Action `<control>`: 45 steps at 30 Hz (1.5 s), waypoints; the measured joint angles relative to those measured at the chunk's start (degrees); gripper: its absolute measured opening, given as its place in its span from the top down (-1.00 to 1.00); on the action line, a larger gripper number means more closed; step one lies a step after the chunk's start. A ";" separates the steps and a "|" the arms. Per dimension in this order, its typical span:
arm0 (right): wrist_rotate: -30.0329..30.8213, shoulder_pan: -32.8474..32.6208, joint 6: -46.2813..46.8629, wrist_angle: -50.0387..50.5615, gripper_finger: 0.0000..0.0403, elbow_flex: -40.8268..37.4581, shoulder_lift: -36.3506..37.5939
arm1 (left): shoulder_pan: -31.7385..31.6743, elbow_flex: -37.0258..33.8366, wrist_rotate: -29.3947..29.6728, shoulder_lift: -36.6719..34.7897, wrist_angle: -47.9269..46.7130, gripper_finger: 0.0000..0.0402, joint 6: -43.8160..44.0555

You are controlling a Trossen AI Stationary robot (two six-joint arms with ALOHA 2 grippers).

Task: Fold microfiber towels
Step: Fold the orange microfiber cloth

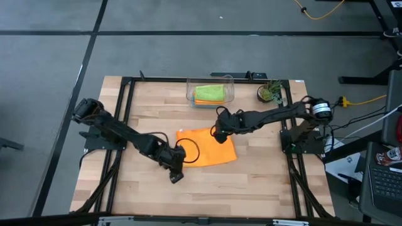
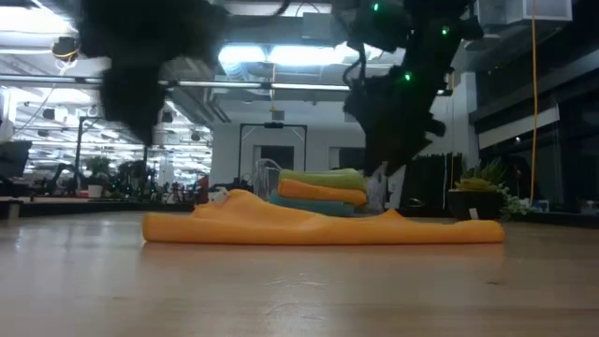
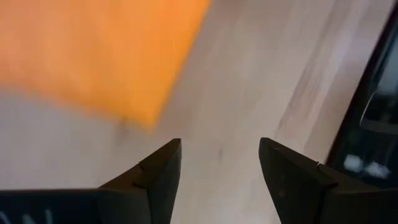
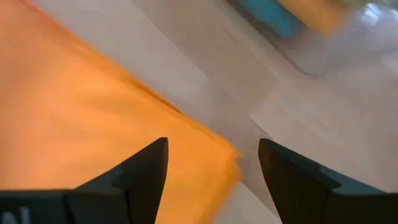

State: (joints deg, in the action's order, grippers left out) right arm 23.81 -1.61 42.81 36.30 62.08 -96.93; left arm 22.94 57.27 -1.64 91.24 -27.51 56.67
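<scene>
An orange towel (image 1: pixel 210 149) lies on the wooden table's middle, with a low hump near one end in the low view (image 2: pixel 318 227). My left gripper (image 1: pixel 176 176) is open over bare wood just off the towel's near left corner (image 3: pixel 93 50). My right gripper (image 1: pixel 218 136) is open just above the towel's far edge, and a towel corner (image 4: pixel 217 162) shows between its fingers. A lime green towel (image 1: pixel 209 91) lies on top of an orange towel (image 2: pixel 323 192) and a teal one (image 4: pixel 273 15) in the clear bin (image 1: pixel 188 88).
The clear plastic bin stands at the table's far edge, centre. A small potted plant (image 1: pixel 270 92) stands at the far right. A black frame (image 1: pixel 125 113) runs around the table. Bare wood lies in front of the orange towel.
</scene>
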 joint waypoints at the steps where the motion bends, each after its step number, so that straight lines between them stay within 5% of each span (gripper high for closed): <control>1: -0.92 -0.32 -1.02 -2.09 -0.25 -0.35 0.56 | -0.49 0.89 2.88 -0.25 0.12 -0.04 -2.43; 4: -7.07 -1.66 -5.64 -9.37 -0.25 -2.01 0.46 | -3.11 1.82 9.48 -0.30 0.81 -0.04 -10.25; 7: -12.09 -3.55 -10.76 -16.63 -0.25 -3.45 -1.31 | -7.01 1.38 9.96 1.58 1.48 -0.04 -14.97; 15: -12.49 -5.16 -11.78 -17.22 -0.25 -3.67 -5.88 | -15.12 0.00 10.63 8.80 1.38 -0.04 -22.93; 33: -12.72 -4.98 -8.46 -12.18 -0.25 -3.46 -9.56 | -14.06 0.03 5.30 9.16 -14.00 0.00 -17.78; 45: -10.66 -5.46 -11.92 -3.81 -0.25 0.63 0.15 | -10.25 6.16 8.38 0.32 -14.79 0.03 -13.68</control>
State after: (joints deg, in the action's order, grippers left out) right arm 13.15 -7.07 30.88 32.49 62.71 -96.78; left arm 12.69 63.43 6.74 91.57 -42.30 42.99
